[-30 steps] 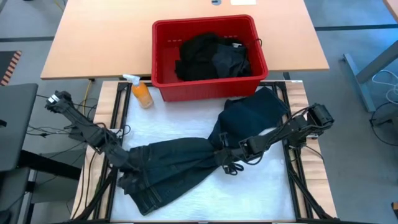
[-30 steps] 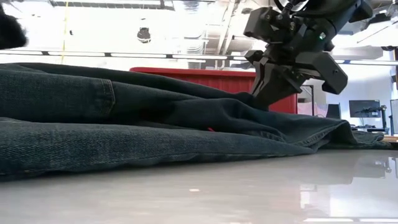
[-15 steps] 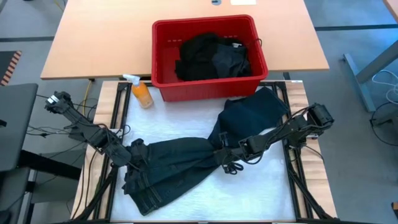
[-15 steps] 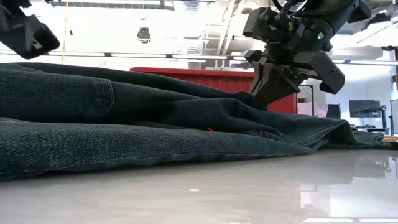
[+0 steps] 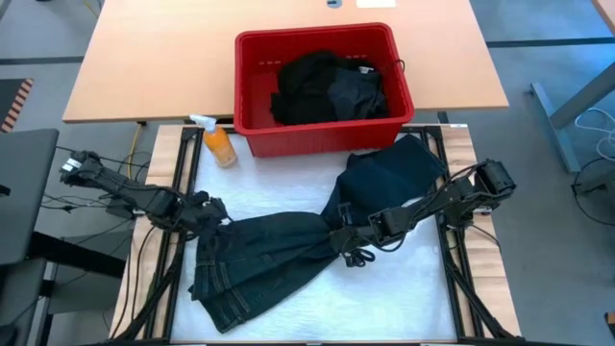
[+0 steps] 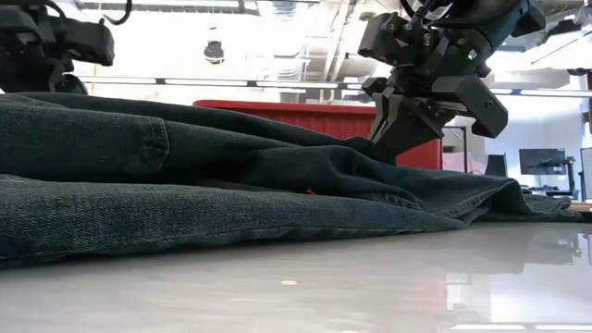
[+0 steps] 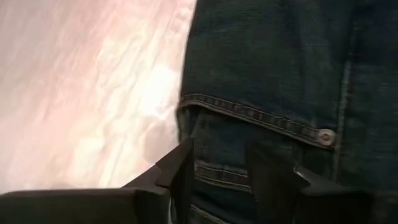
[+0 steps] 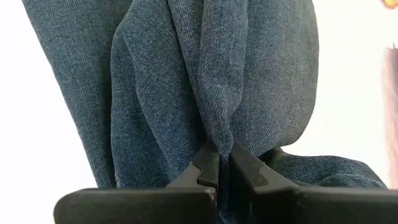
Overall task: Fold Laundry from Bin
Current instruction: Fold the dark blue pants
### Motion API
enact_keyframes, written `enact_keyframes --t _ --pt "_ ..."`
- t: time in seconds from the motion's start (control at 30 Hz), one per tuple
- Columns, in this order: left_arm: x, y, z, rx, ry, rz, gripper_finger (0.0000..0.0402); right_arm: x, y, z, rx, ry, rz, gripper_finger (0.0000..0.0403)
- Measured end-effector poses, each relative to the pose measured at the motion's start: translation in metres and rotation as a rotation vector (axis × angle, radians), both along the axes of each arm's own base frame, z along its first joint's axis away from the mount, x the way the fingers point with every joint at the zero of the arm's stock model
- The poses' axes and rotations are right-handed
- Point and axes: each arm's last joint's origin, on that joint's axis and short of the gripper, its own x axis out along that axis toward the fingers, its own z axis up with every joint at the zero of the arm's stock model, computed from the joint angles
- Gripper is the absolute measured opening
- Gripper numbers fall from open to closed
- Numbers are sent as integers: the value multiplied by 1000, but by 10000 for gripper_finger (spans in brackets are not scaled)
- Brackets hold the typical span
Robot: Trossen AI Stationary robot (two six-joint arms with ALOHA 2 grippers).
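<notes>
Mid-surface, my right fingers [image 8: 219, 167] pinch the dark blue denim jeans [image 5: 279, 255], left fingers [image 7: 217, 177] apart at the waistband; next, I'd regrip there to fold.

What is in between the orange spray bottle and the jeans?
In the high view, my left gripper is between the orange spray bottle and the jeans.
</notes>
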Motion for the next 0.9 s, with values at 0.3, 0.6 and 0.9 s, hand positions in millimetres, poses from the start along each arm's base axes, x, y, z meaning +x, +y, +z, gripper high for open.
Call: enact_keyframes --t 0.3,0.6,0.9 --pt "3 16 -21 -77 50 -12 131 0 0 0 12 4 8 34" --pt "8 19 -22 -105 6 -78 131 1 -1 0 16 6 9 34" --pt "12 19 -20 -48 -41 -207 141 2 -7 0 36 11 5 33"
